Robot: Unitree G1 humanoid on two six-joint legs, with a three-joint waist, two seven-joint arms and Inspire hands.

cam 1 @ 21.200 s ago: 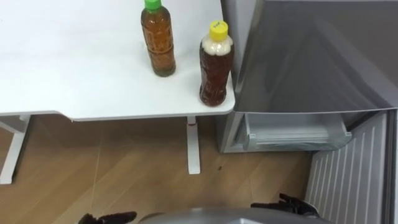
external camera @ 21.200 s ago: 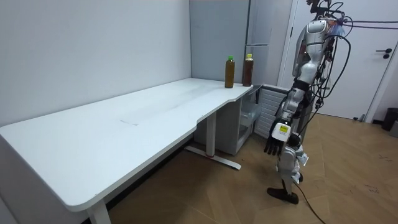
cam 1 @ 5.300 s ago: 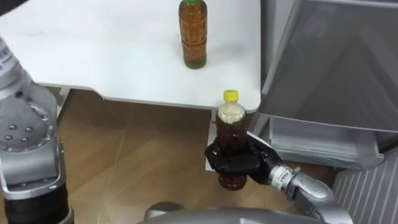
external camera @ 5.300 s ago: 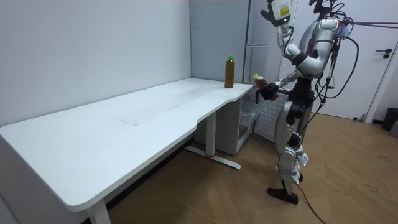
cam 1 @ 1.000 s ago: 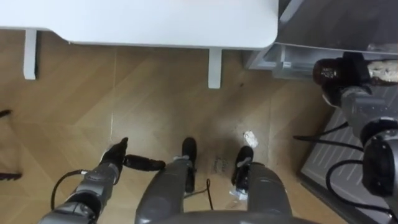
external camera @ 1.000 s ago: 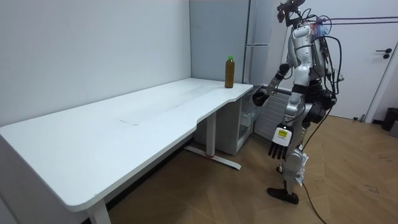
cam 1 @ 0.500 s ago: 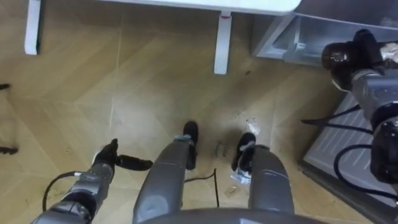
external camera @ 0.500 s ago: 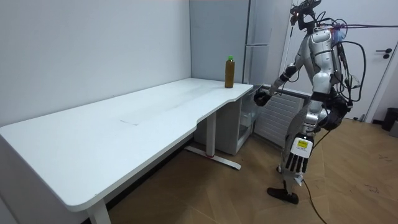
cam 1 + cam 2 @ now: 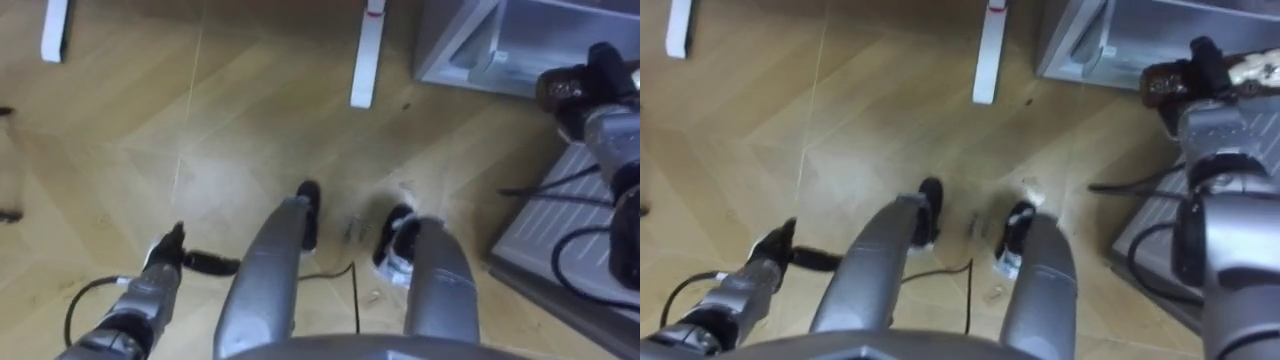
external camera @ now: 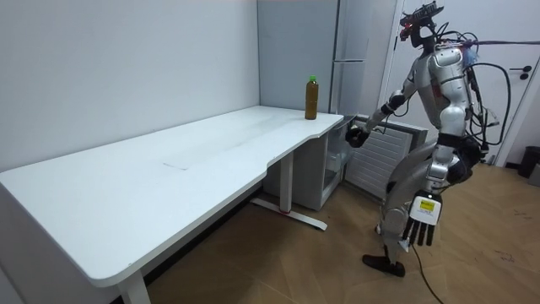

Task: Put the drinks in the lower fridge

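1. Brown wood floor [image 9: 140, 130] all over the room, far under the right hand and close under the left hand.
2. Long white table [image 10: 169, 169] off to the left of the right hand, with a white table leg [image 9: 367, 60] down on the floor.
3. Tall grey fridge [image 10: 295, 51] behind the table's far corner, just past the right hand. Bottom part [image 9: 500, 40] wide open, right in front of that hand.
4. White ribbed fridge door [image 9: 565, 215] swung out, low down under the right hand.
5. Standing at the end of the table beside the open fridge, leaning forward, right arm stretched out toward the bottom part.
6. Green-capped bottle [image 10: 311, 97] upright on the table corner, higher than the right hand and near it, on the room view's left.
7. Brown drink bottle [image 9: 1155, 85] tipped on its side in the right hand [image 9: 603, 62], fingers wrapped tight around it. Up in the air, just outside the open bottom part, not inside.
8. Left hand [image 9: 185, 258] hanging low beside the leg, fingers straight and loose, holding nothing.
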